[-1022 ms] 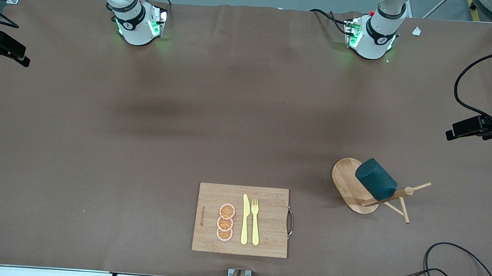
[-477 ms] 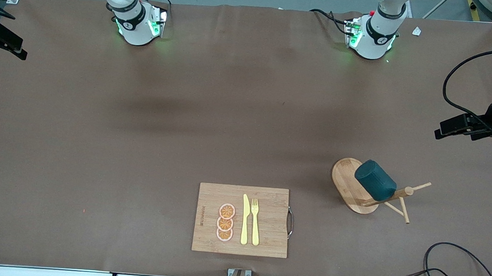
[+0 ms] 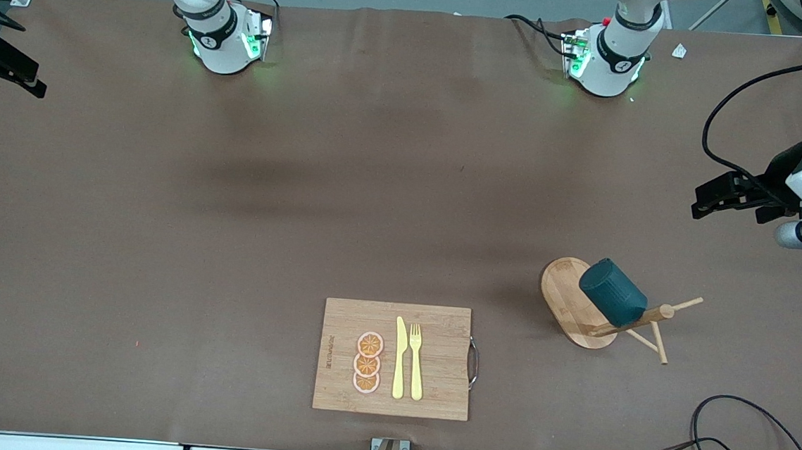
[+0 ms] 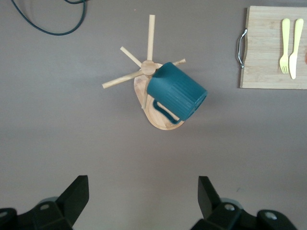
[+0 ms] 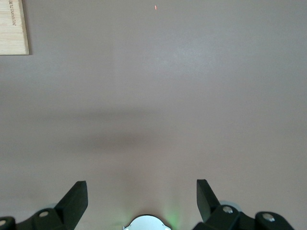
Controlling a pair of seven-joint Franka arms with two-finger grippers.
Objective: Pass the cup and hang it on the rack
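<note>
Both grippers stand wide and empty. Dark teal ribbed cylindrical cup already hangs on light wooden peg rack, tilted, its closed bottom pointing up toward the robots' bases. Left gripper hovers over bare table at the left arm's end, clearly the closer one. Right gripper waits at the right arm's end, well apart. Task looks done.
</note>
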